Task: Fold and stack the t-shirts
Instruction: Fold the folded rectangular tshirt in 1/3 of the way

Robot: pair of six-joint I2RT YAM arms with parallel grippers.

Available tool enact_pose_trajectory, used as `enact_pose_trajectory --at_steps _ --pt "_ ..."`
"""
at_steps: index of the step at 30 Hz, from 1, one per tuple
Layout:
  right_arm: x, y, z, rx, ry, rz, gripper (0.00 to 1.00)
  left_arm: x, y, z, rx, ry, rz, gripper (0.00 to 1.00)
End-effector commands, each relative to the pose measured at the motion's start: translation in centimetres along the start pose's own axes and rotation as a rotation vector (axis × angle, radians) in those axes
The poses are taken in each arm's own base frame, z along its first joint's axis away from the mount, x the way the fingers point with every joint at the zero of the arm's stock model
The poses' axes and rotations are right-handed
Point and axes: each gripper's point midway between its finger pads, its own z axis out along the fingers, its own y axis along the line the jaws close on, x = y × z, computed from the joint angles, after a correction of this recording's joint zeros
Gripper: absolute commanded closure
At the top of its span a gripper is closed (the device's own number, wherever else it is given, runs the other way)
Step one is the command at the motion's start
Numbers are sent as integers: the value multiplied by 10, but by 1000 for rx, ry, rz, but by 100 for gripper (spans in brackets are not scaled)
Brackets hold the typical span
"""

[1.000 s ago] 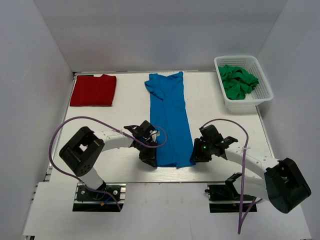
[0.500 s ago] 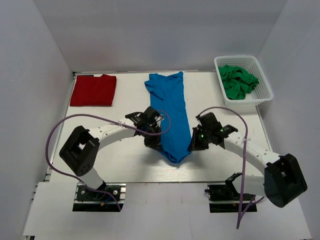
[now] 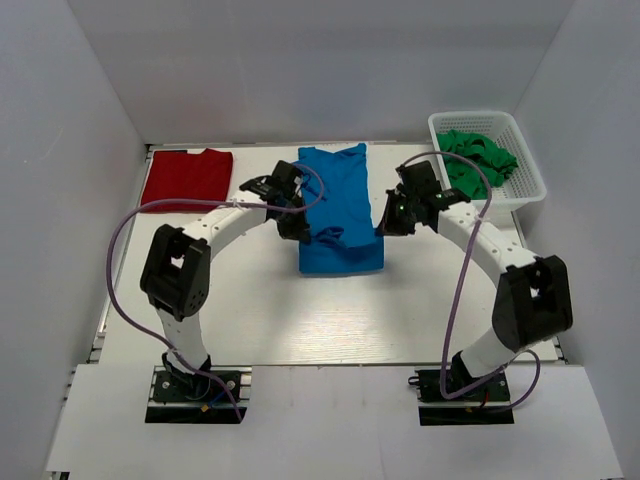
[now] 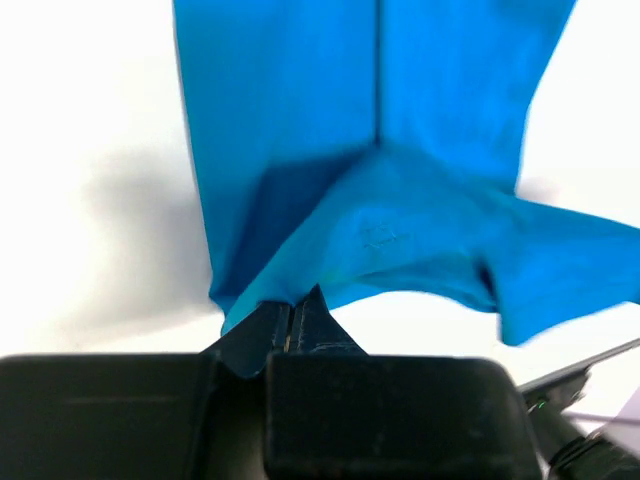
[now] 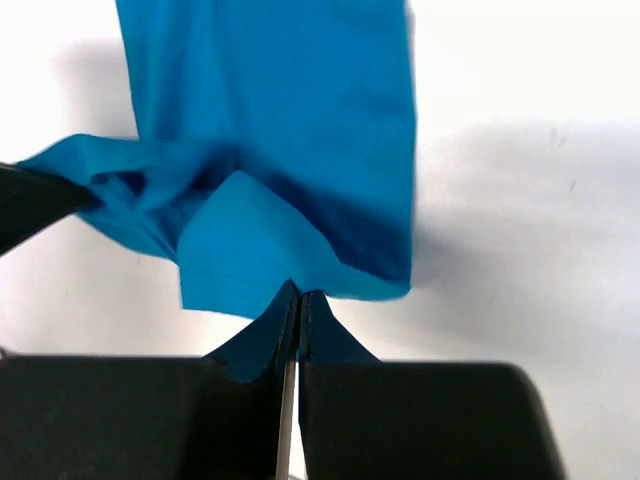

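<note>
The bright blue t-shirt (image 3: 338, 212) lies in the middle of the table, its near end lifted and carried back over its far half. My left gripper (image 3: 297, 222) is shut on the hem's left corner, and in the left wrist view the blue cloth (image 4: 380, 180) hangs from its closed tips (image 4: 292, 305). On the other side, my right gripper (image 3: 385, 222) is shut on the right corner; its wrist view has blue cloth (image 5: 270, 150) pinched at the tips (image 5: 299, 295). A dark red t-shirt (image 3: 187, 180) rests folded at the far left.
A white basket (image 3: 520, 200) with green cloth (image 3: 475, 162) stands at the far right corner. White walls close in the table on the left, back and right. Purple cables arch from both arms.
Both grippers shut on the blue shirt's near corners, then lifted them and carried them toward the back, folding the shirt's near half over its far half.
</note>
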Motion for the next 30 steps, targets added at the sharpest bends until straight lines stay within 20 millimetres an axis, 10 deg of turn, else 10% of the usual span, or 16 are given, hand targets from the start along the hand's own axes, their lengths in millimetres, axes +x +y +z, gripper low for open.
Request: enact_pose_trajectory --at_steps 1,20,23,26,30 --pt "-31 -2 9 8 -33 -22 100 -45 -16 -16 58 -122 -11 100" --pt "-116 -2 76 -102 -23 73 100 -132 1 24 124 -200 -38 100" --pt "-122 -5 86 -125 -13 108 95 -150 -8 30 177 -206 3 85" --pt "-135 -5 96 -173 -28 113 81 -160 -15 38 230 -206 32 65" --pt "-161 0 104 -246 -59 97 22 -170 4 52 195 -178 2 26"
